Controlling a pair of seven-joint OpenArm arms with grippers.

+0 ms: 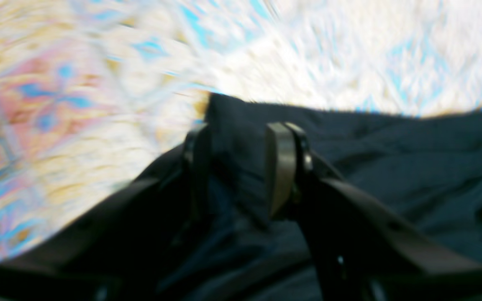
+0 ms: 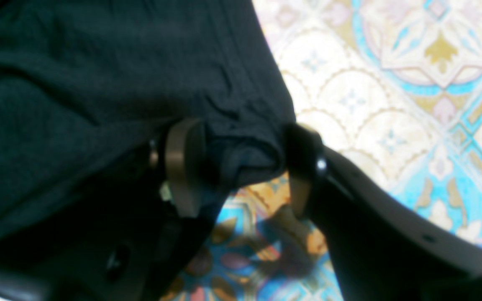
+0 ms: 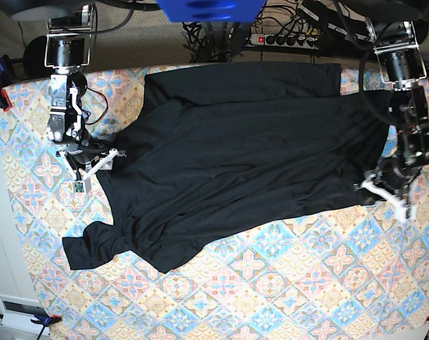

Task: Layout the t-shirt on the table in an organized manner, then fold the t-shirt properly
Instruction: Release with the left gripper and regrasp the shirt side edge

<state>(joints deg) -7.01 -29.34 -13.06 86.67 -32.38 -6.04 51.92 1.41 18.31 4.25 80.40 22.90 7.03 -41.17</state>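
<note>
Shirt (image 3: pixel 236 156) is lying spread on the worktop (image 3: pixel 285 290), soft and limp, needing hem-edge holds, with left fingers (image 1: pixel 280 167) parted above one side edge and right fingers (image 2: pixel 182 163) standing wide around a bunched edge.

The base view looks straight down from high above, taking in the whole table (image 3: pixel 271 283) and spread shirt (image 3: pixel 236 163), an arm at each side. Each wrist view rides close behind its gripper, looking past the fingers. The left one (image 1: pixel 237 167) sees the shirt's edge, blurred; the right one (image 2: pixel 241 167) sees the opposite edge. All three views share shirt and patterned cloth.
</note>
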